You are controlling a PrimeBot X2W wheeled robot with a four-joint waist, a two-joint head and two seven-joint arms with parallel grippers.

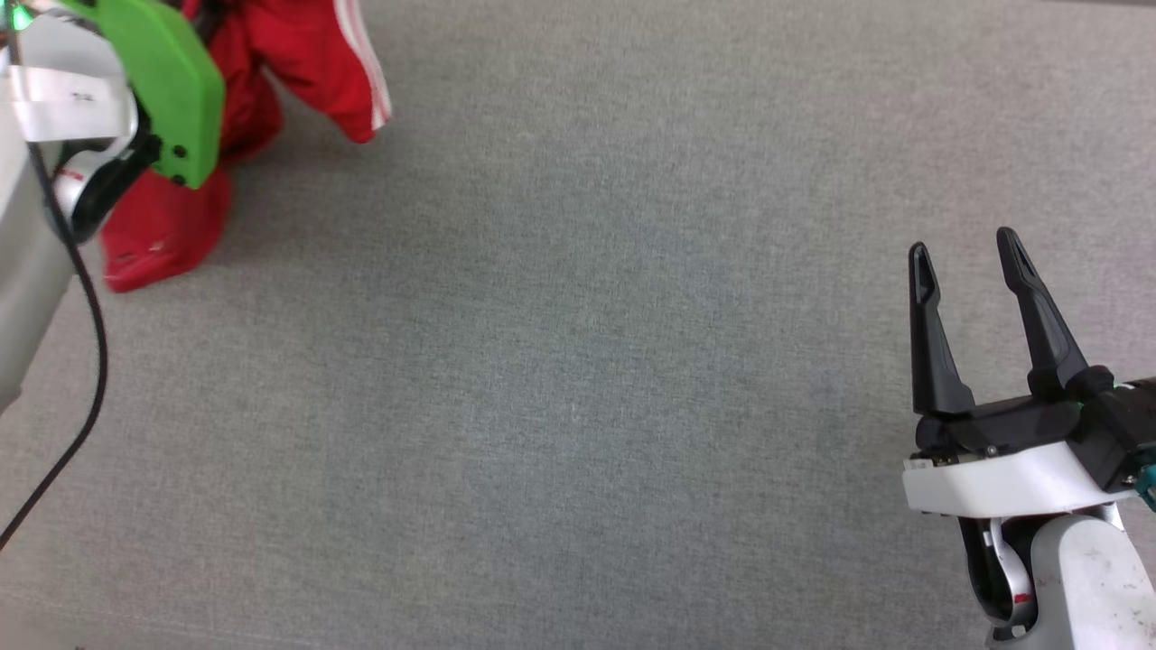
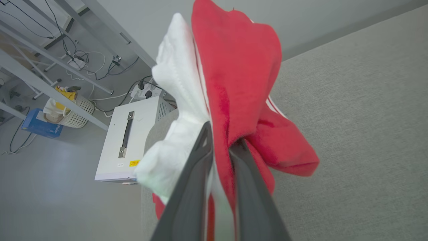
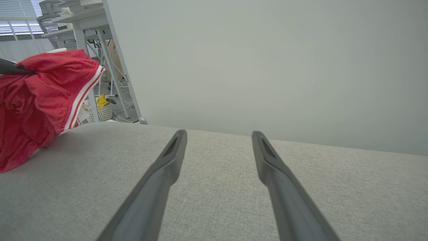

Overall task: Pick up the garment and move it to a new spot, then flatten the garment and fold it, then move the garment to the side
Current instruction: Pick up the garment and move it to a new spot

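Left gripper (image 2: 222,135) clamped on garment (image 2: 240,67); fingers pinched red and white cloth together. Garment at far left of grey fabric surface (image 1: 578,379), hung bunched from grip, lower folds seemingly resting on surface. Red-white striped trim showed along one edge. Right gripper (image 1: 964,242) at lower right, fingers spread apart, holding nothing, well apart from garment.

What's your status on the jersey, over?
Left gripper shut on the red jersey, bunched, hanging, lower edge on the grey fabric surface. Right gripper open, empty. Nothing in the way ahead.
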